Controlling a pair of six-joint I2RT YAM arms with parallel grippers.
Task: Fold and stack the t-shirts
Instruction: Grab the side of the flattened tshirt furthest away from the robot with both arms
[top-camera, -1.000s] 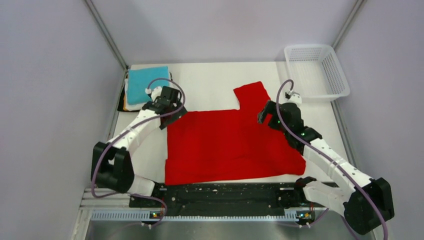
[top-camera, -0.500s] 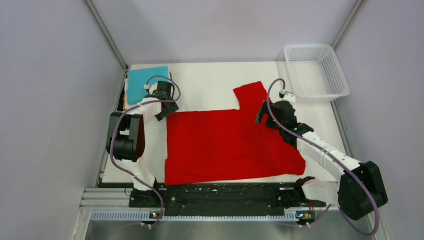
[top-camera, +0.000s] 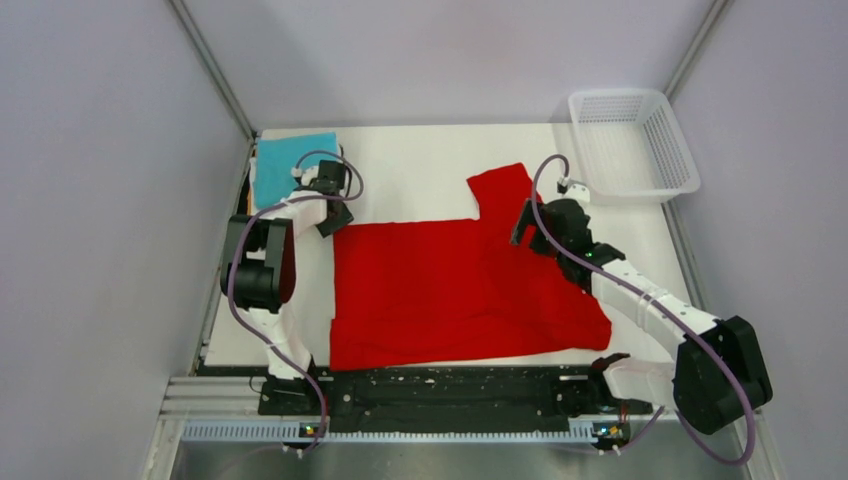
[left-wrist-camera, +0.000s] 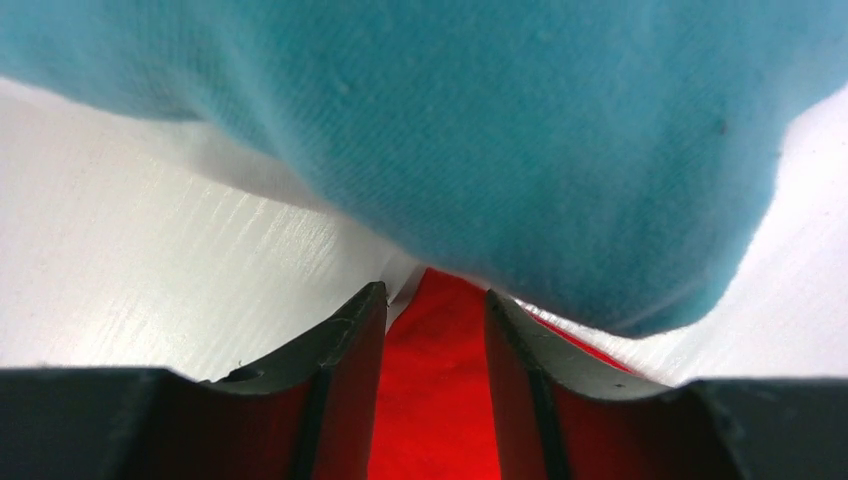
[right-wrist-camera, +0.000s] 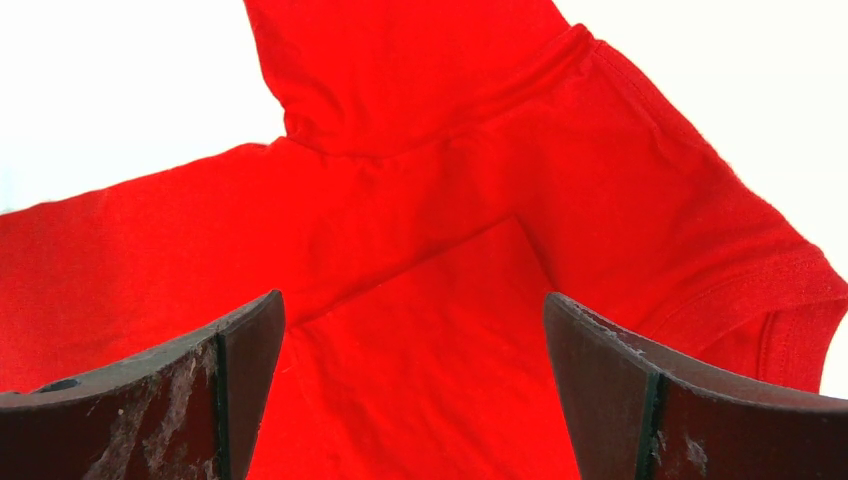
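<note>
Two jaws on the left gripper (left-wrist-camera: 435, 295) stand narrowed, with red cloth filling the slit between them; whether they pinch it I cannot tell. Just past their tips lies the folded teal t-shirt (left-wrist-camera: 520, 130), at the far left corner of the table (top-camera: 420, 160). The right gripper (right-wrist-camera: 415, 310) is spread wide over the red t-shirt (top-camera: 440, 290), near its far sleeve. That shirt lies flat mid-table. A white mesh basket (top-camera: 617, 94) sits far right.

The spread t-shirt (top-camera: 450, 290) lies mid-surface (top-camera: 420, 160); the folded stack (top-camera: 285, 165) sits at the far left corner, the basket (top-camera: 615, 95) at the far right
</note>
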